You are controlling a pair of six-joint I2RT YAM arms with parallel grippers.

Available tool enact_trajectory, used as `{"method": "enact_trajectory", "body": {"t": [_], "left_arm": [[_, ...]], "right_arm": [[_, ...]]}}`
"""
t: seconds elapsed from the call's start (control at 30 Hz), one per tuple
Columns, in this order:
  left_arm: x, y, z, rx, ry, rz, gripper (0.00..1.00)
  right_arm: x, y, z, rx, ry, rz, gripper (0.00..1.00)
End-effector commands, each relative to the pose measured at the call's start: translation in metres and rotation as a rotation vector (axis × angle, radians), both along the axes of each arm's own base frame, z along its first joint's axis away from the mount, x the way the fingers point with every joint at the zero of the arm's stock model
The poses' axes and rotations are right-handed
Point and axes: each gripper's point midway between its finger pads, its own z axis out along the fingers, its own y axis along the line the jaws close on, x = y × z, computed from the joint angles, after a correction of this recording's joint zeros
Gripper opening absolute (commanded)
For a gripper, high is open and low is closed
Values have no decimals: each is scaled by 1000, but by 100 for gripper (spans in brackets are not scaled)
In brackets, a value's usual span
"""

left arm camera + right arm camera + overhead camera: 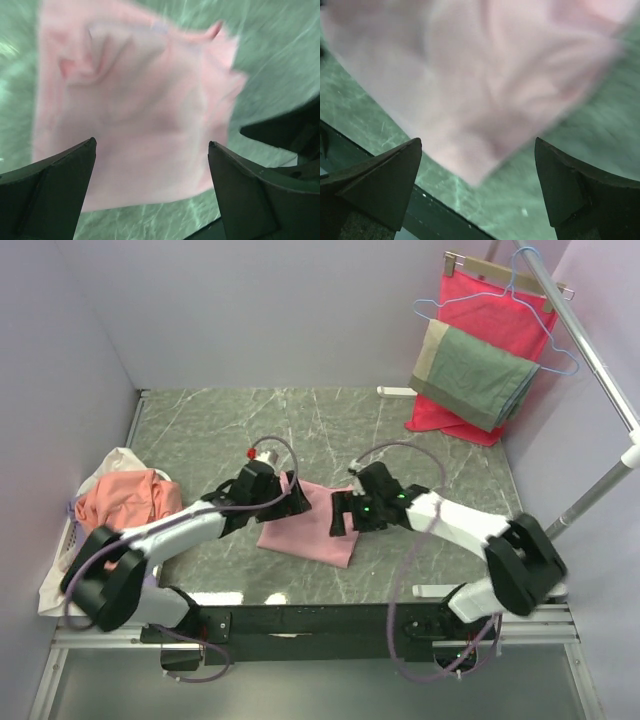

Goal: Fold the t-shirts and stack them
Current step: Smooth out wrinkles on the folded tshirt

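Flanking the pink t-shirt (310,528), both jaws parted.

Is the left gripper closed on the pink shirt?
No, the left gripper is open, its jaws spread wide above the pink shirt.

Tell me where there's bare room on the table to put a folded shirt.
Widest bare patch: the table behind the pink shirt, up to the back wall. A smaller one lies between the right arm and the hanging cloths. Crowded: the middle, where the left gripper and right gripper flank the shirt, and the left edge with the shirt pile.
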Motion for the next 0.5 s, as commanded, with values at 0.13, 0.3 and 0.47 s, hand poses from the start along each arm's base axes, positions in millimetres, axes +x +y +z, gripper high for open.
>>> {"method": "enact_trajectory", "body": {"t": [0.13, 0.3, 0.47], "left_arm": [[48, 36, 59, 147, -277, 148, 99], [70, 23, 32, 231, -287, 80, 99], [84, 11, 22, 231, -317, 45, 99]], "right_arm": [[29, -48, 48, -38, -228, -228, 100], [50, -47, 34, 24, -214, -260, 100], [72, -41, 22, 37, -197, -260, 100]]}}
